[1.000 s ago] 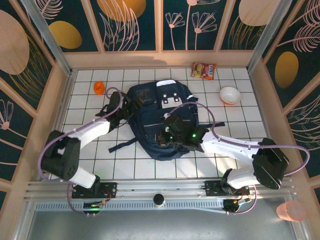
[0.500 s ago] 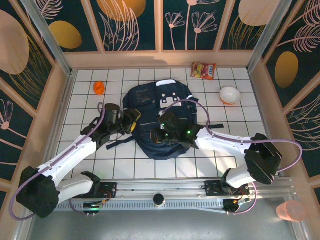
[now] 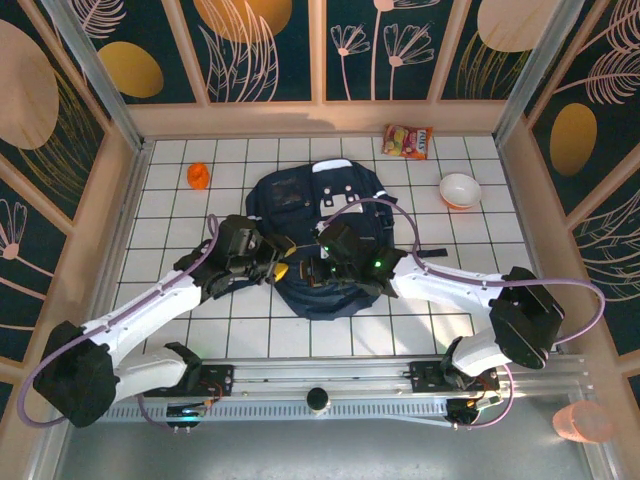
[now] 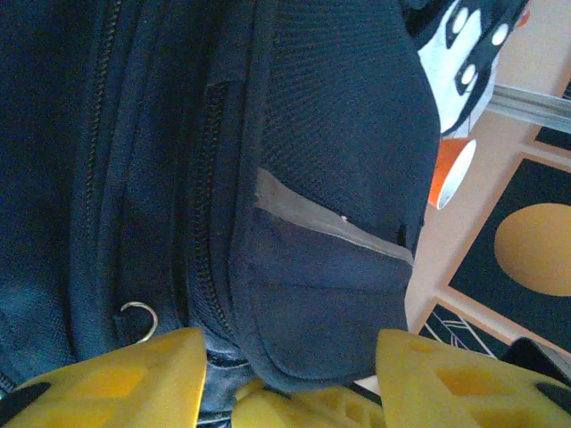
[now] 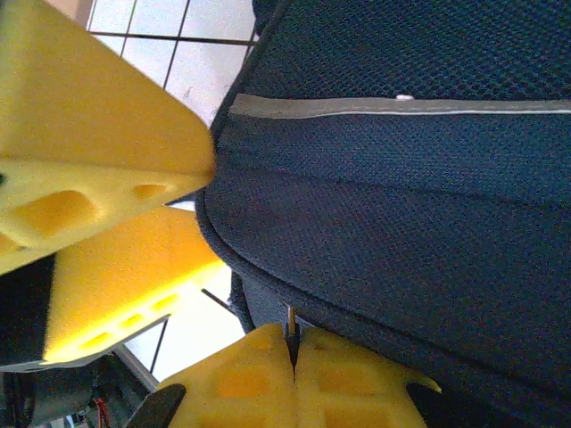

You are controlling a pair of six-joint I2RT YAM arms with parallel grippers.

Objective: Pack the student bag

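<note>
The right pincer [image 5: 293, 348] is closed. Its two yellow, waffle-moulded fingertips press flat together at the lower edge of the right wrist view. A thin metal tab [image 5: 291, 319] stands up out of the seam between them, pinched at the bag's rim.

The left pincer [image 4: 293, 346] is open. Its blocky yellow fingers [image 4: 116, 379] sit in the lower corners of the left wrist view, with a rounded pocket end of the student bag [image 3: 300, 200] between them. Whether either pad presses the cloth I cannot tell. In the overhead view the two pincers come together just left of centre, at the bag's lower left edge.

The bag is navy woven cloth, with coarse mesh on the pocket panel. A flat grey strip [image 4: 330, 227] crosses the panel. Dark zip teeth run in parallel rows beside it, and a small metal ring [image 4: 138, 316] hangs at the lower left of the left wrist view.

The bag lies flat in the middle of the white tiled table [image 3: 450, 310]. Its long axis runs from top to bottom of the overhead frame. The end with the white buckle patch [image 3: 338, 193] points toward the top, and the rounded pocket end points toward the bottom.

Well apart from the bag are three other things:
- a small orange cup [image 3: 198, 176] at the upper left;
- a round white bowl [image 3: 460, 189] at the upper right;
- a crinkled red-and-yellow snack packet [image 3: 408, 141] near the top edge of the tiles.
</note>
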